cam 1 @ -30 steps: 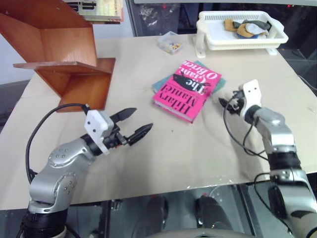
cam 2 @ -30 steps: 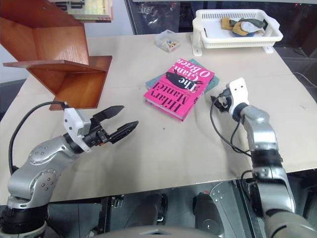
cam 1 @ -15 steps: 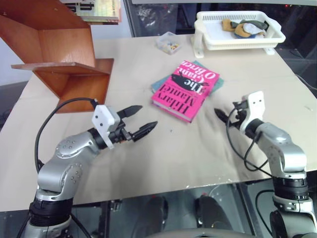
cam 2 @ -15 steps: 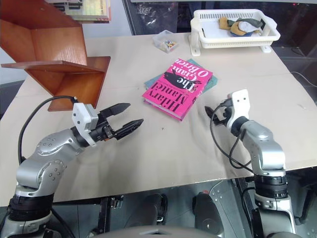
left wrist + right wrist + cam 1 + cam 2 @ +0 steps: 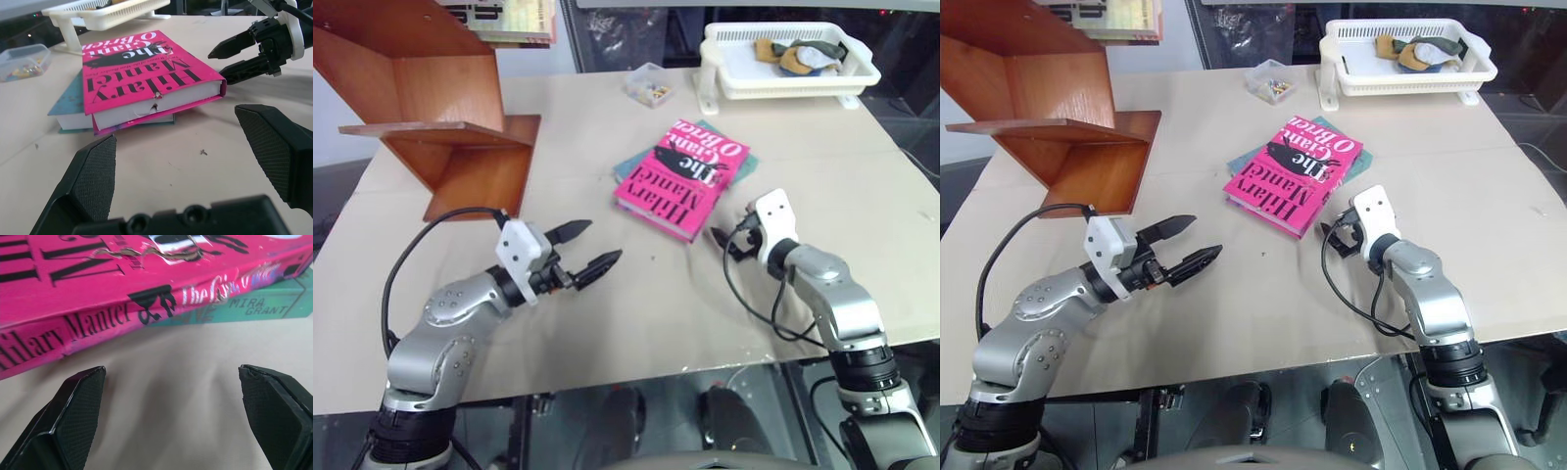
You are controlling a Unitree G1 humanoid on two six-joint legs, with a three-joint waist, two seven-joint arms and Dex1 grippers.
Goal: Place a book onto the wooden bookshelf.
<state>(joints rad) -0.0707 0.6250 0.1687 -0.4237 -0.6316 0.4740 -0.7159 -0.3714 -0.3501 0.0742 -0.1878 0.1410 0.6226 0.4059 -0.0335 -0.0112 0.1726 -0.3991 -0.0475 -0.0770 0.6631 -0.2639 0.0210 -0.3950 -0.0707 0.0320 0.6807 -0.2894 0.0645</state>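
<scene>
In the head views we see the pink book (image 5: 683, 179) lying flat on a thin teal book (image 5: 631, 162) at the middle of the table (image 5: 607, 313), well apart from the wooden bookshelf (image 5: 431, 117) at the far left. Our right gripper (image 5: 722, 241) sits just beside the pink book's near corner, fingers spread, holding nothing. Our left gripper (image 5: 587, 250) hovers nearer us, wide open and empty.

In the left wrist view the book lies ahead between our fingers (image 5: 93, 178).

In the right wrist view its spine runs just beyond our open fingertips (image 5: 80, 404).
</scene>
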